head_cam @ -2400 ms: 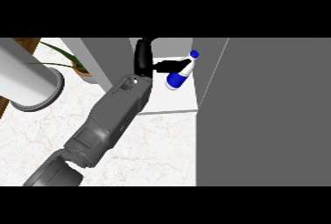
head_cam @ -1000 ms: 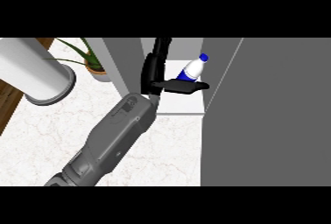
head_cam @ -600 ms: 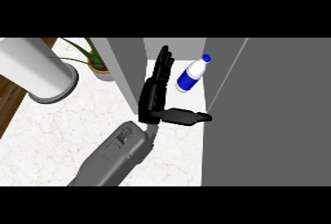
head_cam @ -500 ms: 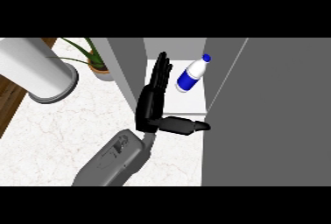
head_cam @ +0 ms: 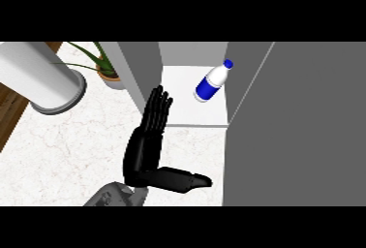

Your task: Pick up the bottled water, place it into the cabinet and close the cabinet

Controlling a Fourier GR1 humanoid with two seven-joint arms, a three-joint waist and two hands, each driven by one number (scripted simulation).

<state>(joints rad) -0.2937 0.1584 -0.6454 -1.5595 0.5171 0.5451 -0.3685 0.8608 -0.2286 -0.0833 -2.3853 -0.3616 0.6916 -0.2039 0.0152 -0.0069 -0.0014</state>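
Note:
The bottled water (head_cam: 211,82), white with a blue label and blue cap, stands alone on the pale shelf (head_cam: 187,112) inside the open grey cabinet (head_cam: 140,68). My left hand (head_cam: 146,145) is open above the counter in front of the cabinet, below and left of the bottle and apart from it. Its fingers are straight and point toward the cabinet's left wall, and the thumb sticks out to the right. It holds nothing. The cabinet's door (head_cam: 300,126) stands open as a wide grey panel at the right. My right hand does not show.
A large white cylinder (head_cam: 39,80) stands at the left on the marble counter (head_cam: 64,150). A small potted plant (head_cam: 106,72) sits beside the cabinet's left wall. A wooden strip (head_cam: 8,111) runs along the counter's far left edge.
My left hand has let go of the bottle, opened its fingers and drawn back out of the cabinet toward the view's lower edge. The bottle stays on the shelf.

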